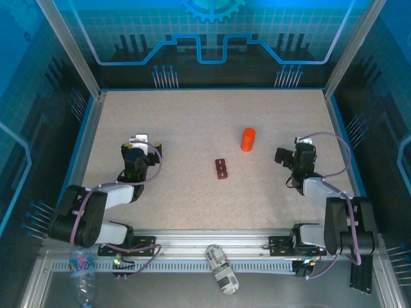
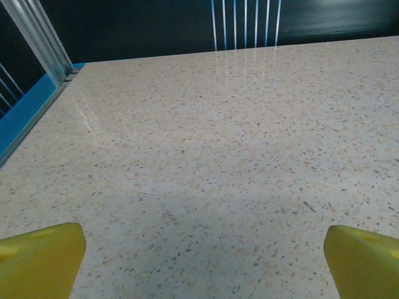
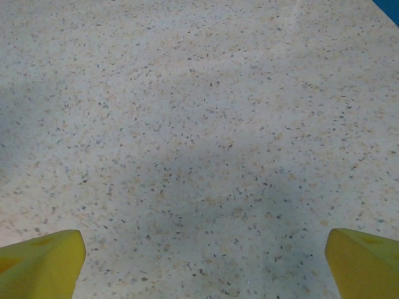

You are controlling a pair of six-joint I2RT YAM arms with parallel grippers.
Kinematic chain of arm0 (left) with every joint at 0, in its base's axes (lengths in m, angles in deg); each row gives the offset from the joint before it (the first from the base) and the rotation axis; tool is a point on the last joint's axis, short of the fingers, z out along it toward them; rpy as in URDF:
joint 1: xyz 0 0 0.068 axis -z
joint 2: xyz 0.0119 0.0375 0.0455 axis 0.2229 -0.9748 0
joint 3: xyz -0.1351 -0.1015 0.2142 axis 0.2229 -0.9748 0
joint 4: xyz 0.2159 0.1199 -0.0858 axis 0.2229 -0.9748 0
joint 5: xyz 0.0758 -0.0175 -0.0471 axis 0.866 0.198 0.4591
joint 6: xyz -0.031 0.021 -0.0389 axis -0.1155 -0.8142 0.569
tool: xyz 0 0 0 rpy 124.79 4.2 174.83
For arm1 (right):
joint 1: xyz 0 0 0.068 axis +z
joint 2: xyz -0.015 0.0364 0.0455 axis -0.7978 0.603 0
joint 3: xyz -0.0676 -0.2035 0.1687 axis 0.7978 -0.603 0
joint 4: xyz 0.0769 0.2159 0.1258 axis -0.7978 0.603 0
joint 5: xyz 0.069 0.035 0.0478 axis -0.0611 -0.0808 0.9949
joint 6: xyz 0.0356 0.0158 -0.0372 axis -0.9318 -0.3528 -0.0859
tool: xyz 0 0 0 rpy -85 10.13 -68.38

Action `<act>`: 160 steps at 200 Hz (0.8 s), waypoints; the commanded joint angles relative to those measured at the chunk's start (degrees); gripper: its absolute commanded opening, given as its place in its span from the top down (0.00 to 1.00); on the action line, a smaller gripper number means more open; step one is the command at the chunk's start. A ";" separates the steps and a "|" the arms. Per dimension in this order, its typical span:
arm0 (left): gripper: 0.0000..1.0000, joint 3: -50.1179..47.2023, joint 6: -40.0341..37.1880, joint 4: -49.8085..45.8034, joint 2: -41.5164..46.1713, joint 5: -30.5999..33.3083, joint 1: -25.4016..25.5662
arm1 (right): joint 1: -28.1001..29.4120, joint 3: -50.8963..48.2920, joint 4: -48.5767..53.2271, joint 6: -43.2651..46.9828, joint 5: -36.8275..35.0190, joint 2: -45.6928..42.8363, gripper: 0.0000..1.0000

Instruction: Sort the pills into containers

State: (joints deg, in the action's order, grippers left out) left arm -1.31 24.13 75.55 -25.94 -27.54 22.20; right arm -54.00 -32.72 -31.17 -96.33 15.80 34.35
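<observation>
The containers (image 1: pixel 221 169), a small dark maroon box of two cells, lie flat near the middle of the speckled table (image 1: pixel 192 122). An orange bottle (image 1: pixel 248 139) stands upright just behind and to the right of them. The pills are out of view. My left gripper (image 1: pixel 139 142) hovers over the left part of the table, well left of the box. In the left wrist view the left gripper (image 2: pixel 202 265) is open, its yellow fingertips (image 2: pixel 38 260) wide apart over bare table. My right gripper (image 1: pixel 287 156) sits to the right of the bottle. In the right wrist view the right gripper (image 3: pixel 202 265) is open with nothing between its fingertips (image 3: pixel 363 261).
A blue raised border (image 1: pixel 87 138) and aluminium posts (image 1: pixel 69 48) frame the table. On the near rail lie a plastic bottle (image 1: pixel 82 269) at the left and a white-labelled cylinder (image 1: pixel 221 268) in the middle, both off the work surface.
</observation>
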 commanded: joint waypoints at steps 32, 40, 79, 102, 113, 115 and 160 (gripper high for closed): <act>0.01 -0.44 1.61 13.19 -9.25 -12.94 -5.46 | 5.61 -4.46 -34.37 11.96 4.53 11.03 0.00; 0.01 0.72 1.88 9.50 -8.52 -14.86 -5.90 | 7.37 -5.75 -41.53 14.40 2.95 14.40 0.00; 0.01 3.14 4.62 5.58 -8.92 -18.18 -8.98 | 4.27 -0.48 -28.56 11.95 8.60 13.27 0.00; 0.01 3.07 4.59 5.48 -8.85 -18.24 -8.98 | 4.65 -0.88 -30.14 12.22 7.74 13.64 0.00; 0.01 3.09 4.62 5.54 -8.81 -18.19 -8.97 | 5.46 -0.91 -30.10 12.43 5.39 13.56 0.00; 0.01 3.09 4.62 5.52 -8.79 -18.16 -8.97 | 5.67 -0.88 -30.25 12.59 5.08 13.61 0.00; 0.01 2.92 4.53 5.71 -8.79 -18.03 -8.88 | 10.54 -5.88 -41.50 16.60 -1.41 14.35 0.00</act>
State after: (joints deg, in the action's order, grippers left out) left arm 0.92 27.45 81.19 -34.66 -44.08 13.57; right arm -45.43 -35.78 -63.17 -82.60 18.99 48.07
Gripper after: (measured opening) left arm 0.990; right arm 0.997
